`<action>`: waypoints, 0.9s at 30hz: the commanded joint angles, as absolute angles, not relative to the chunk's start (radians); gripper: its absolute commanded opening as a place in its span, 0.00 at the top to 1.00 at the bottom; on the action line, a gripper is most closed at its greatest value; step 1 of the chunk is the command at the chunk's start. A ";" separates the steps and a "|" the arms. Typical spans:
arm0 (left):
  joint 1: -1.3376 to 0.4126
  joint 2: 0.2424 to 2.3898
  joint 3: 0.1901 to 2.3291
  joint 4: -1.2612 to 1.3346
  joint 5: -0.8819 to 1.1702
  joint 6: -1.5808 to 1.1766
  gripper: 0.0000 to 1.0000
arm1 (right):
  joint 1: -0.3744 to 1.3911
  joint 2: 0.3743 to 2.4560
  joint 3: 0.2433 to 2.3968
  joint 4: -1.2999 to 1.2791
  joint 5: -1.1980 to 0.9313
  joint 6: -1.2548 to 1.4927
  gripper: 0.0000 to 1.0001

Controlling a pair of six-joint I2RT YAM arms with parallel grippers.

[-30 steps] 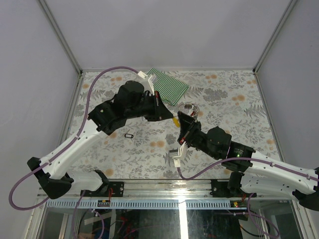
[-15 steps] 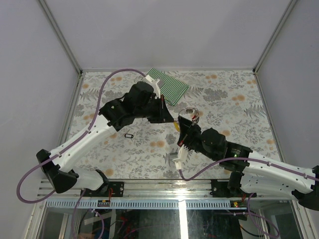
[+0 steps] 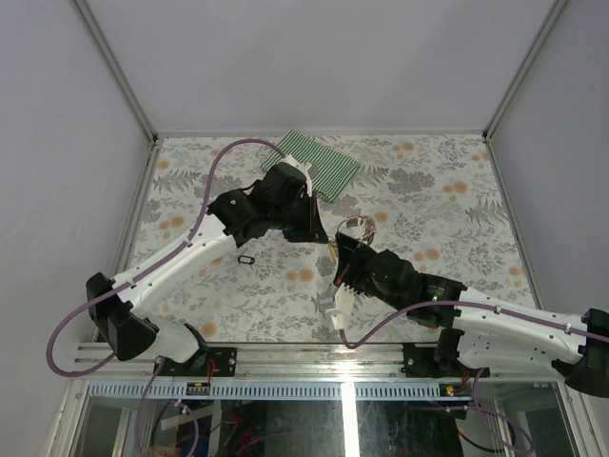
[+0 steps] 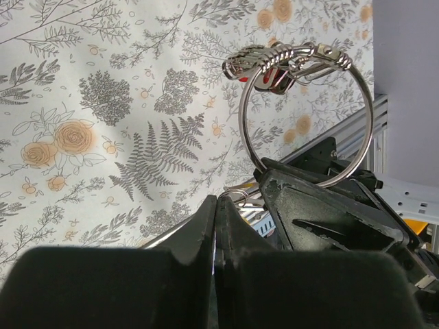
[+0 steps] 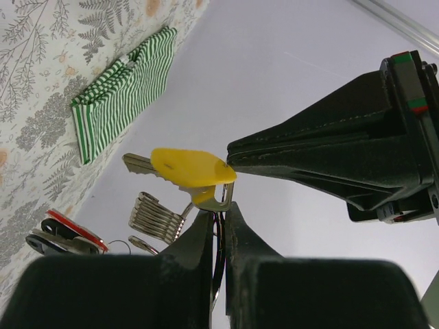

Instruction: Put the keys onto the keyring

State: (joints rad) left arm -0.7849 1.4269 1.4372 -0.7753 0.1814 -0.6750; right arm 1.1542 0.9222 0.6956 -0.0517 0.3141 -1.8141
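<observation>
Left pincer [image 4: 216,214] pressed together, its tip on the end of the yellow key [image 5: 188,168], pinching it by the tag as far as I can tell. Right pincer [image 5: 219,229] pressed together on the keyring [image 4: 266,57], gripping the big wire loop at its lower edge. The loop stands up above my fingers, with the bunch of small rings and the red tag [image 4: 271,79] at its top. Both things sit mid-tabletop between my two arms, key just beside ring, and look lifted off the surface. Whether the key's eye is already on the wire, I can't tell.

Handling, my guess:
- The key is light, stiff and slick metal, so it will twist in a pinch. The plastic tag is the better hold: flat, with a bit of grip. Leave the eye end free.
- The ring is thin, springy wire that is hard to open. It needs a firm pinch close to the split, and it will swing or rotate if held far from it.
- The small rings and red tag hang loose and can slide round into the way.

Around:
- The black key [image 3: 246,259] lies flat on the tabletop [image 3: 457,190], close under my left arm and well apart from the ring. It is low and thin, so an awkward pickup.
- The striped cloth [image 3: 333,162] is at the far edge behind my left arm, not in the way.

The main obstruction is my own pincers, tip to tip with very little room, so they could knock each other.
</observation>
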 commanded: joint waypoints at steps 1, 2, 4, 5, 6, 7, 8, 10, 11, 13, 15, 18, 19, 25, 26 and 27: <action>-0.768 1.468 1.413 -0.838 0.041 -0.631 1.00 | 1.187 0.913 0.727 0.105 0.347 -1.847 1.00; -0.771 1.475 1.418 -0.847 0.038 -0.628 1.00 | 1.190 0.917 0.726 0.108 0.348 -1.848 1.00; -0.777 1.488 1.429 -0.867 0.024 -0.621 1.00 | 1.192 0.925 0.727 0.111 0.347 -1.847 1.00; -0.781 1.495 1.434 -0.876 0.016 -0.617 1.00 | 1.194 0.931 0.726 0.113 0.346 -1.844 1.00; -0.785 1.500 1.437 -0.883 0.009 -0.613 1.00 | 1.196 0.931 0.726 0.117 0.346 -1.841 1.00; -0.787 1.505 1.437 -0.892 0.001 -0.611 1.00 | 1.198 0.933 0.724 0.124 0.349 -1.838 1.00; -0.787 1.506 1.434 -0.896 -0.004 -0.608 1.00 | 1.199 0.934 0.724 0.128 0.352 -1.838 1.00; -0.788 1.502 1.424 -0.905 -0.026 -0.603 1.00 | 1.198 0.931 0.724 0.137 0.360 -1.831 1.00; -0.787 1.499 1.416 -0.909 -0.037 -0.602 1.00 | 1.198 0.928 0.723 0.140 0.362 -1.829 1.00; -0.785 1.486 1.406 -0.916 -0.054 -0.601 1.00 | 1.198 0.920 0.722 0.146 0.367 -1.823 1.00; -0.786 1.475 1.393 -0.914 -0.058 -0.602 1.00 | 1.198 0.911 0.719 0.153 0.367 -1.815 1.00; -0.786 1.452 1.379 -0.884 -0.025 -0.596 1.00 | 1.199 0.899 0.716 0.167 0.363 -1.798 1.00; -0.786 1.441 1.373 -0.867 -0.013 -0.593 1.00 | 1.199 0.896 0.716 0.170 0.361 -1.793 1.00; -0.786 1.348 1.346 -0.780 0.011 -0.568 1.00 | 1.198 0.861 0.695 0.187 0.370 -1.736 1.00; -0.786 1.332 1.342 -0.768 0.010 -0.566 1.00 | 1.198 0.852 0.688 0.197 0.379 -1.716 1.00; -0.785 1.319 1.335 -0.752 0.012 -0.565 1.00 | 1.199 0.841 0.680 0.203 0.387 -1.690 1.00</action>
